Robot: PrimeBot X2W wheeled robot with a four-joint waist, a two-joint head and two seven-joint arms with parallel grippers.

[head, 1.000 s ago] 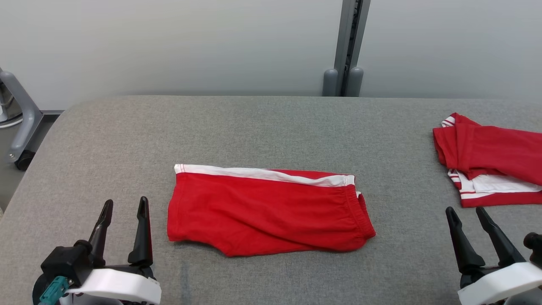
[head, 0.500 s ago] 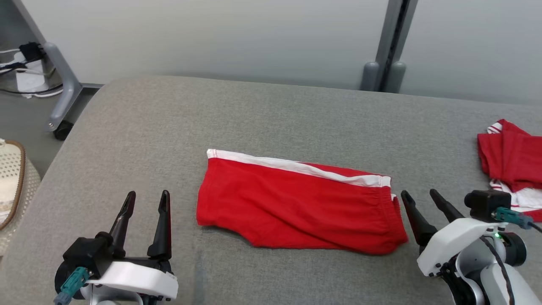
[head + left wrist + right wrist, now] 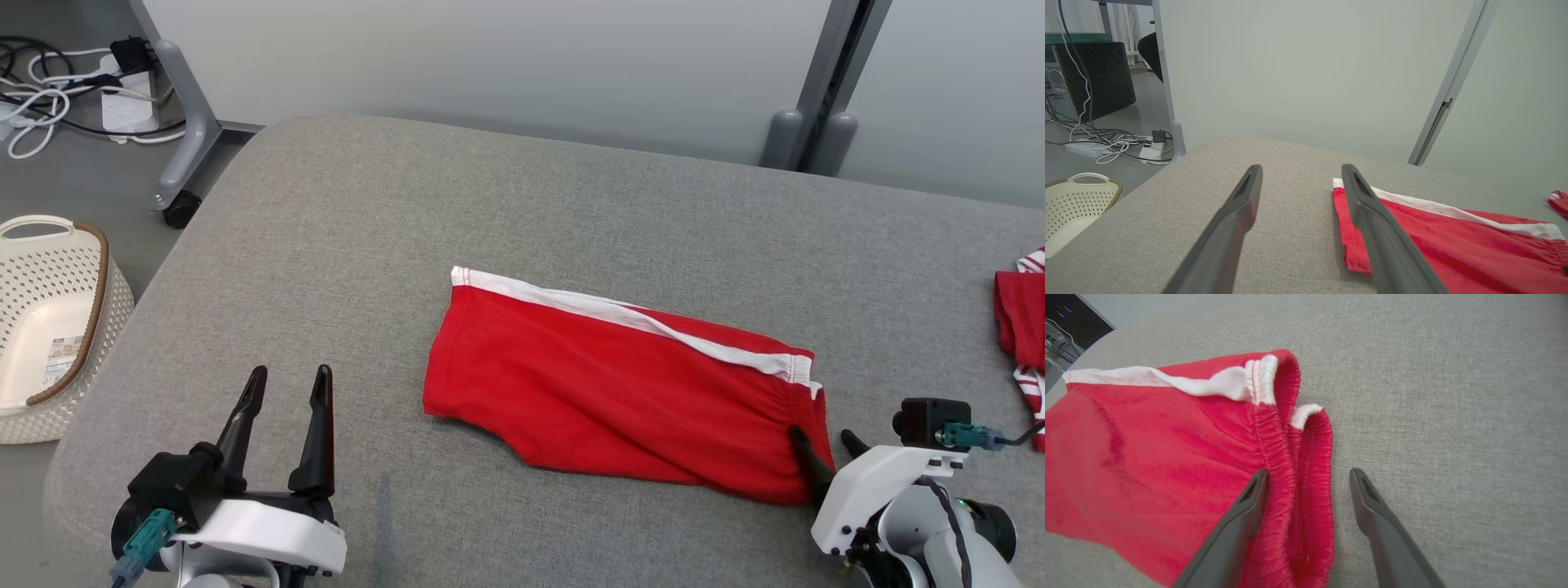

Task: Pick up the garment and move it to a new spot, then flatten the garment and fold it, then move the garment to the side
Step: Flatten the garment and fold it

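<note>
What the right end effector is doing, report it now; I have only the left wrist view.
Observer: The right end effector sits low at the waistband end of the red shorts.
Operator: Give me its jaws.
Observer: Open, either side of the waistband: one finger is over red fabric, and the other finger is over the bare grey table.
Operator: Say whether it grips.
Observer: Nothing is gripped, because the jaws have not closed on the cloth. I cannot tell whether the tips touch it.
</note>
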